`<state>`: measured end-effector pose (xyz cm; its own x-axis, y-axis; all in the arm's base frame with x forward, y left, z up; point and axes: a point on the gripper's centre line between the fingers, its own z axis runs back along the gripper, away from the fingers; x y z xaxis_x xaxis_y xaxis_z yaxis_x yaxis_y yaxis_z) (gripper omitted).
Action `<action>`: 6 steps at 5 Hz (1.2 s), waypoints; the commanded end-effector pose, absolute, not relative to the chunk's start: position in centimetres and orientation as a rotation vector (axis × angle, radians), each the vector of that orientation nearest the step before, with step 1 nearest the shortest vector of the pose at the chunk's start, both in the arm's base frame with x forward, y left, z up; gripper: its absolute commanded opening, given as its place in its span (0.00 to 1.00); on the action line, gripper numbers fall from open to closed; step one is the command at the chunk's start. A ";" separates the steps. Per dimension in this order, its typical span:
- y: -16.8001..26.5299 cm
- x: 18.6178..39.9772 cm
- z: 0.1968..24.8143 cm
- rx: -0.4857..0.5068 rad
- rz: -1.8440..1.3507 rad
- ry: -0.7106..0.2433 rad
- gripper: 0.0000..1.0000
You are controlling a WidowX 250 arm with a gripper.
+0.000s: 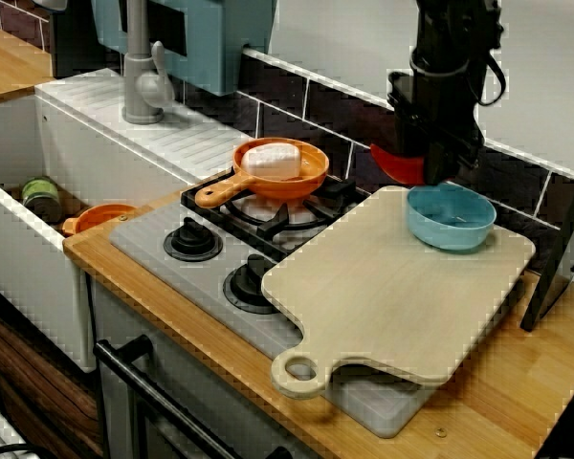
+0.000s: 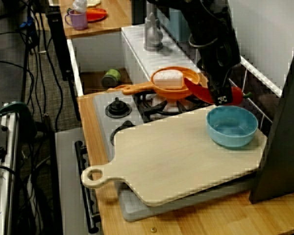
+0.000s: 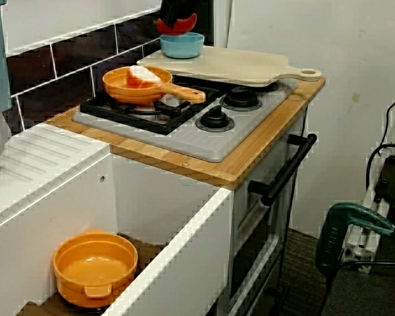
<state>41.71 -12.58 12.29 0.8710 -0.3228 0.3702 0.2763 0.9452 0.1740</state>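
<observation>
**Cutting board up front; red piece gripped just over the blue bowl's back rim**

Cutting board [image 1: 402, 287] lies nearest you in the view from the front of the stove. Its looped handle points toward the counter edge, and its far end covers the right side of the stove [image 1: 163, 251]. At that far end stands the blue bowl [image 1: 450, 218], upright and with nothing showing inside.

Look just above and behind the bowl. The gripper [image 1: 430, 170] points down, and its jaws look closed around the middle of a curved red piece [image 1: 394, 163]. In the view from the board's handle side, the red piece [image 2: 198, 90] sticks out on both sides of the fingers. Its long axis runs roughly along the tiled wall, with one end toward the orange pan [image 1: 279, 172] and the other toward the corner. The piece hangs over the bowl's back rim on the pan side and seems clear of it, though you cannot be sure of the gap. From the sink end, the red piece sits directly above the bowl.

The arm drops almost straight down, leaning slightly toward the wall. The pan holds a white block [image 1: 271, 159] and stands beside the board.
</observation>
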 end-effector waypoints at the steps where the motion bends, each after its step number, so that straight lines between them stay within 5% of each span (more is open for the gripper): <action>1: -11.0 37.6 17.1 0.094 -0.318 -0.492 0.00; 6: -9.5 31.4 15.0 0.109 -0.392 -0.503 0.00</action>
